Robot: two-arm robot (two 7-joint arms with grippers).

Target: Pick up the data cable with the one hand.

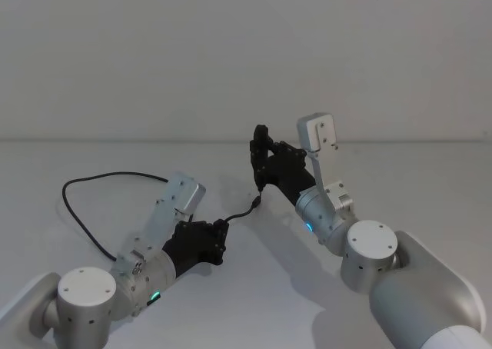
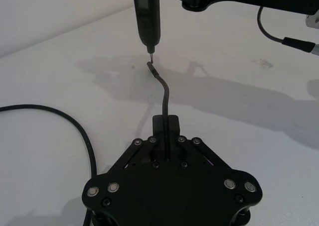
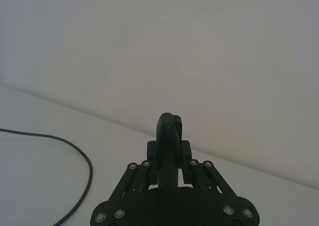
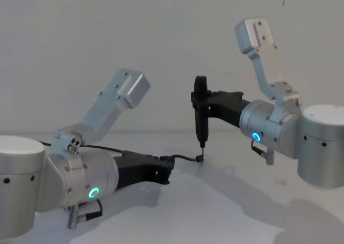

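The thin black data cable (image 1: pixel 84 203) is looped across the white worktop (image 1: pixel 254 303), one end pinched in the closed fingers of the blocky black left gripper (image 2: pixel 166 129). In the chest view, a slim black pen-like tool (image 4: pixel 200 117) is seen clamped upright in the right gripper (image 4: pixel 201 105), its tip just above the cable's plug (image 4: pixel 200 158).

Soft, even light falls from above, bright without glare on the white tabletop (image 1: pixel 254 303). Broad, diffuse grey shadows spread beneath the arms. The right wrist view looks dimmer and slightly hazy.
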